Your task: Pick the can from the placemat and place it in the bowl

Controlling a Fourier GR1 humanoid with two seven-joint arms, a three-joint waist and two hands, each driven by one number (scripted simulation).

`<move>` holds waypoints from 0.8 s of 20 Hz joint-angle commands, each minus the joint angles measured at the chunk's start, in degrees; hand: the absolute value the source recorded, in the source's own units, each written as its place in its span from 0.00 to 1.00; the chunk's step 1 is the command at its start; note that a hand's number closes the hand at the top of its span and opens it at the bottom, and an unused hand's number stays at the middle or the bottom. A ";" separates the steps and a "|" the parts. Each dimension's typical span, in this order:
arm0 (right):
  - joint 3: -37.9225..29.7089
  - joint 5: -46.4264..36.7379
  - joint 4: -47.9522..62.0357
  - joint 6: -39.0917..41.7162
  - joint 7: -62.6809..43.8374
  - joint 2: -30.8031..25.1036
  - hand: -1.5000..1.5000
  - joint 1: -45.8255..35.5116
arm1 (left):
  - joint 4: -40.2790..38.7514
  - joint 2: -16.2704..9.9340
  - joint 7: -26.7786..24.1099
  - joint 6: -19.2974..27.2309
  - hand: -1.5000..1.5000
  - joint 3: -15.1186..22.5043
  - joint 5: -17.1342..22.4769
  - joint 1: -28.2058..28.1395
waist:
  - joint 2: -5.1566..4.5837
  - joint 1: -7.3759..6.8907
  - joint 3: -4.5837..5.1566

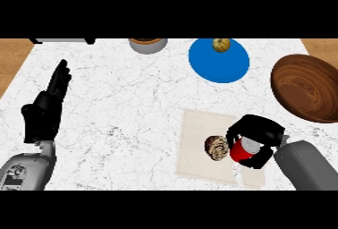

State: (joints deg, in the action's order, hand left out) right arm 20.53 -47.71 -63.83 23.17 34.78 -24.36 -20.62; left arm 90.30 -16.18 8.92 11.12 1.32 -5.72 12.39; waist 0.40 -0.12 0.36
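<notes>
on placemat (201,147), right hand (259,130) gripping can (245,151)

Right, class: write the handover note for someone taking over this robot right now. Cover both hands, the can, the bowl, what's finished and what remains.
Right hand: curled round the red can with the silver top, which sits over the beige cloth placemat; whether it is lifted cannot be told.
Left hand: open, fingers up, resting at the view's left.
Brown wooden bowl: at the right edge, beyond the placemat, nothing seen in it.
A brown round cookie-like item lies on the placemat beside the can.
Done: can grasped.
Left: carry the can to the bowl, set it inside, release.
</notes>
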 commanded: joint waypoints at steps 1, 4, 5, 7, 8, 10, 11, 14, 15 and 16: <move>-0.40 -0.42 -5.50 0.27 -0.30 0.99 1.00 5.50 | 2.21 2.73 1.55 2.08 0.50 1.81 -3.47 -1.36 | -0.30 0.27 -0.35; 0.13 -1.38 -11.04 1.77 -6.39 4.61 1.00 7.26 | 0.23 0.55 -1.84 -1.99 0.50 -1.60 -0.58 -1.89 | -0.30 0.35 -0.33; 0.40 -1.83 -16.12 0.74 -6.51 1.16 1.00 12.80 | 5.92 0.29 6.61 -0.83 0.50 -0.71 -1.39 0.82 | -0.12 0.75 -0.34; 4.46 -4.35 -23.69 -1.90 -11.57 2.56 1.00 21.84 | 3.92 0.49 3.80 0.04 0.50 -0.87 -1.95 -1.20 | 0.23 2.09 -0.29; 7.60 -6.08 -26.63 -1.86 -15.72 5.40 1.00 24.47 | 3.19 0.11 2.83 -0.26 0.50 -1.96 -0.95 -2.24 | 0.50 2.82 -0.20; 10.70 -8.65 -33.42 -2.64 -20.33 6.55 1.00 29.32 | 4.25 0.26 1.43 -0.10 0.50 -1.50 -1.53 -4.68 | 0.55 2.45 -0.20; 12.43 -10.96 -35.61 -5.58 -19.45 4.59 1.00 33.37 | 4.20 -1.23 2.77 -1.59 0.50 -2.49 -0.61 -2.12 | 0.38 2.61 -0.26; 12.95 -9.98 -46.46 -6.95 -21.37 3.29 1.00 41.30 | 3.16 1.01 1.74 0.19 0.50 -1.68 -1.77 -2.63 | 0.03 2.04 -0.29; 13.40 -9.72 -50.70 -8.10 -21.19 1.94 1.00 45.04 | 4.44 -0.53 1.63 -1.52 0.50 -2.70 -0.47 -3.49 | 0.13 2.08 -0.29; 11.03 -5.11 -52.50 -5.50 -22.35 4.22 1.00 44.27 | 2.95 0.80 1.08 -0.58 0.50 -1.90 -1.20 -2.30 | -0.08 2.04 -0.28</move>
State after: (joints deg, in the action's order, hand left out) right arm 31.02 -56.06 -106.04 17.17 15.57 -21.07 15.51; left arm 93.55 -16.02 10.34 10.43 -0.76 -6.76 9.60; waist 0.79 1.98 0.39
